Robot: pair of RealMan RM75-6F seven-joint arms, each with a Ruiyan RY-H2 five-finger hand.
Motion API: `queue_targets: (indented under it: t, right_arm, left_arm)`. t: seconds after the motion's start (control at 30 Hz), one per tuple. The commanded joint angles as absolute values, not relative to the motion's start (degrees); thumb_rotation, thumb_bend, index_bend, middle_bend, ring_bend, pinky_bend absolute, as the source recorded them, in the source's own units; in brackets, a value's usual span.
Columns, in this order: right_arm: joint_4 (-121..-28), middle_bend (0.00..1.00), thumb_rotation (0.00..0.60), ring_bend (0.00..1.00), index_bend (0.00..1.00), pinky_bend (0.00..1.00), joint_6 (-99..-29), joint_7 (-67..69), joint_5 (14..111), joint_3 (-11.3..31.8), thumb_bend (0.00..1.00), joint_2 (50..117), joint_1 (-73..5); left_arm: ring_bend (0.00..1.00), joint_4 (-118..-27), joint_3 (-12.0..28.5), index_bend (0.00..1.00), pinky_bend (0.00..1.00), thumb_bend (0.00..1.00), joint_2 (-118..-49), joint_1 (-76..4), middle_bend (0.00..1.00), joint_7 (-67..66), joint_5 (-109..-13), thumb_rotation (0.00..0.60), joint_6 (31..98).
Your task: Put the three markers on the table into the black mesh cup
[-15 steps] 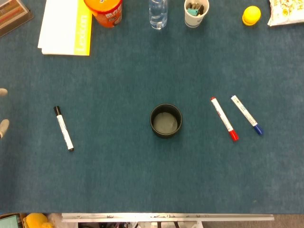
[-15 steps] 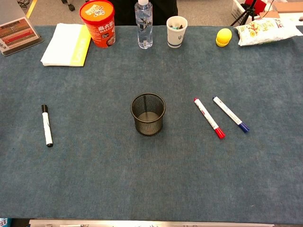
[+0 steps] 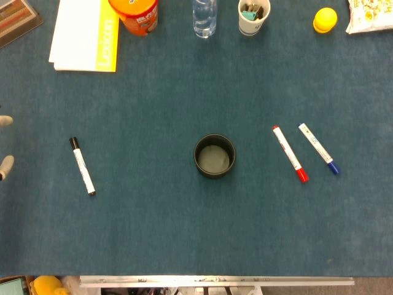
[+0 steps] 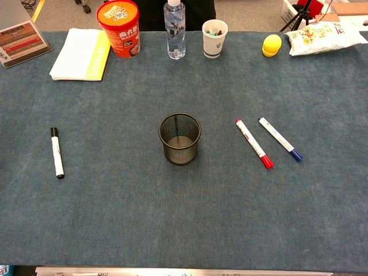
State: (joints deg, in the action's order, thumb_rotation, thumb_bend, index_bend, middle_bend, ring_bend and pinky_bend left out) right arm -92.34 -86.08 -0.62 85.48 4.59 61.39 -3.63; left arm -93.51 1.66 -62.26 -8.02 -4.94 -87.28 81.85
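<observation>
Head view shows almost nothing altered from half a second ago: the pale fingertips of the left hand (image 3: pixel 5 166) at the far left edge have shifted only slightly, and too little of it shows to tell whether it is released or clenched; the right hand appears in neither view. All three markers lie where they were on the blue felt-covered table (image 4: pixel 115 218), so I judge the task not yet begun. The black-capped white marker (image 4: pixel 56 153) rests well to the left of the black mesh cup (image 4: pixel 180 138), nearest those fingertips and probably the first target. The red-capped white marker (image 4: pixel 253 144) and the blue-capped white marker (image 4: pixel 280 138) lie just beside each other, roughly parallel, to the cup's right. The cup stands upright at the centre and looks empty. At the far edge a white paper cup (image 4: pixel 214 38) holds a few small items I cannot identify.
</observation>
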Motion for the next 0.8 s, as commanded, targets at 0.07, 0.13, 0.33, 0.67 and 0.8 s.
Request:
queue_targets:
  t: [0.07, 0.13, 0.33, 0.67, 0.8]
  right_arm:
    - [-92.4, 0.26, 0.6, 0.1, 0.18, 0.18, -87.01, -0.6, 85.69, 5.38, 0.09, 61.41, -3.87]
    - [-92.73, 0.26, 0.6, 0.1, 0.18, 0.18, -86.93, -0.64, 85.5, 5.64, 0.09, 61.2, -4.03]
    - [-93.93, 0.26, 0.6, 0.1, 0.18, 0.18, -86.01, -1.22, 84.67, 6.39, 0.09, 60.42, -4.79]
    - [-96.05, 0.26, 0.6, 0.1, 0.18, 0.19, -84.71, -1.33, 84.24, 6.89, 0.09, 59.08, -5.8]
    - [-96.19, 0.26, 0.6, 0.1, 0.18, 0.19, -84.13, -1.73, 84.05, 6.65, 0.09, 59.28, -6.0]
  left_arm:
    - [0.12, -91.46, 0.97, 0.31, 0.16, 0.23, -61.63, -9.99, 0.19, -0.1, -89.69, 0.6, 79.39]
    - [0.12, -89.84, 0.71, 0.31, 0.16, 0.23, -61.43, -11.17, 0.19, 2.35, -90.94, 0.6, 78.1]
    - [0.14, -84.47, 0.48, 0.35, 0.16, 0.23, -62.06, -14.61, 0.23, 8.71, -94.47, 0.6, 76.05]
    - [0.15, -73.41, -2.49, 0.38, 0.16, 0.23, -63.92, -21.99, 0.24, 18.43, -101.92, 0.6, 70.84]
    - [0.15, -70.64, -3.38, 0.39, 0.16, 0.23, -64.81, -23.86, 0.25, 19.71, -103.51, 0.6, 70.38]
